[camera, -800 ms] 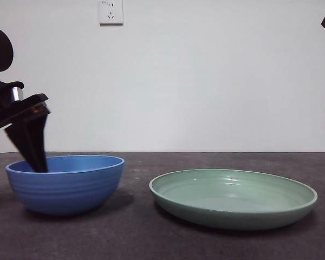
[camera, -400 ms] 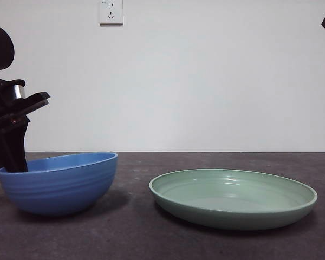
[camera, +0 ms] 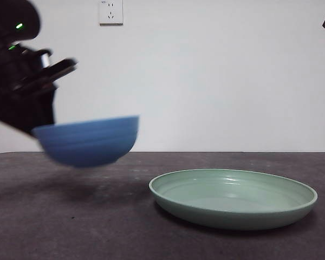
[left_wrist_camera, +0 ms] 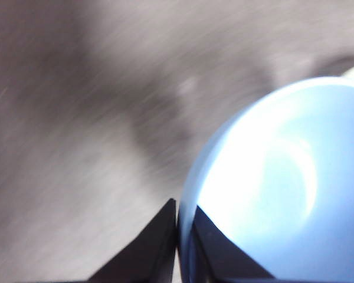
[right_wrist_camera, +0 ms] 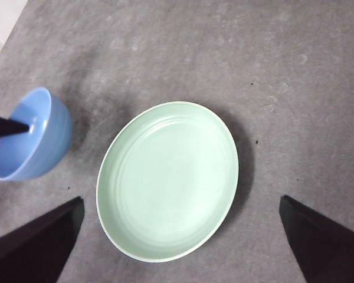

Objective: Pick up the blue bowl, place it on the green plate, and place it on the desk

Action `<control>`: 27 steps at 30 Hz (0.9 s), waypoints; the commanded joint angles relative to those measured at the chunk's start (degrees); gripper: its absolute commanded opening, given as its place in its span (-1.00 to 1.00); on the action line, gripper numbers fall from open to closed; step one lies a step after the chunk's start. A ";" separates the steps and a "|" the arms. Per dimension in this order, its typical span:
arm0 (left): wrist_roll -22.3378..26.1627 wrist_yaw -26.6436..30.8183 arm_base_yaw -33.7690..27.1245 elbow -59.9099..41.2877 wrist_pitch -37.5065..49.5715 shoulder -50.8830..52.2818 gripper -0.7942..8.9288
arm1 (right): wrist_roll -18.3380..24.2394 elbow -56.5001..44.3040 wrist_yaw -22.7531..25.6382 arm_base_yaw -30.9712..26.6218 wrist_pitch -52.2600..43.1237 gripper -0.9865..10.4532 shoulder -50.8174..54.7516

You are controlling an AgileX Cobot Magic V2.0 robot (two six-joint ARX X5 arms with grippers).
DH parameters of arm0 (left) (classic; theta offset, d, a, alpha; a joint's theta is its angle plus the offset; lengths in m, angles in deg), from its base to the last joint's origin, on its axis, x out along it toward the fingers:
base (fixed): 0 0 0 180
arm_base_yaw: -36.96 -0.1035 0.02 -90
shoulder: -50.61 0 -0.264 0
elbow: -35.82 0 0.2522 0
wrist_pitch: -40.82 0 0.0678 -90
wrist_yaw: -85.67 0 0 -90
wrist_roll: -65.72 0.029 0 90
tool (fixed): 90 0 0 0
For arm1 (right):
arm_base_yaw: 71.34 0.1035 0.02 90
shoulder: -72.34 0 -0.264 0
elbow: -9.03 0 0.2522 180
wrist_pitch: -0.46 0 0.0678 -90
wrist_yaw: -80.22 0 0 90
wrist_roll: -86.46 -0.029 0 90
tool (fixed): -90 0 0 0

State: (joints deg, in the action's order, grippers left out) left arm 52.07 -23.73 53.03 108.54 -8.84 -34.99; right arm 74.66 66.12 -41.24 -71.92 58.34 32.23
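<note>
The left gripper [left_wrist_camera: 178, 236] has its jaws pinched on the rim of the blue bowl [camera: 89, 140], one inside and one outside, and holds it tilted in the air above the left part of the desk [camera: 97, 222]. The green plate [camera: 233, 197] lies flat on the desk right of centre, apart from the bowl. The right gripper [right_wrist_camera: 180, 242] hangs high over the plate, jaws spread wide.
</note>
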 commanded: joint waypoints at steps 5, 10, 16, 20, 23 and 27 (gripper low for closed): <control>-0.35 0.39 7.23 13.92 -2.34 -7.72 -0.79 | 0.68 0.74 -0.07 0.07 -0.74 0.31 -0.24; -0.33 0.39 13.64 23.10 -3.58 -15.30 -0.79 | 0.72 0.74 -0.04 0.07 -1.33 0.31 -0.24; -0.35 0.39 19.82 27.71 -3.34 -22.01 -0.79 | 1.03 0.74 -0.02 0.07 -1.64 0.31 -0.24; -0.28 0.63 22.84 27.87 -2.84 -24.41 -0.79 | 1.79 0.74 -0.02 0.07 -1.64 0.31 -0.24; 1.20 6.38 25.79 27.87 -1.97 -26.01 -0.79 | 1.79 0.74 -0.02 0.07 -1.62 0.31 -0.24; 2.51 8.37 28.46 27.87 -1.05 -26.43 -0.79 | 1.77 0.74 -0.04 0.07 -1.60 0.31 -0.24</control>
State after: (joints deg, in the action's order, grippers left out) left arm 53.49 -15.57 80.83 134.71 -10.48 -60.04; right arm 75.76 66.12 -41.24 -71.92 57.27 32.23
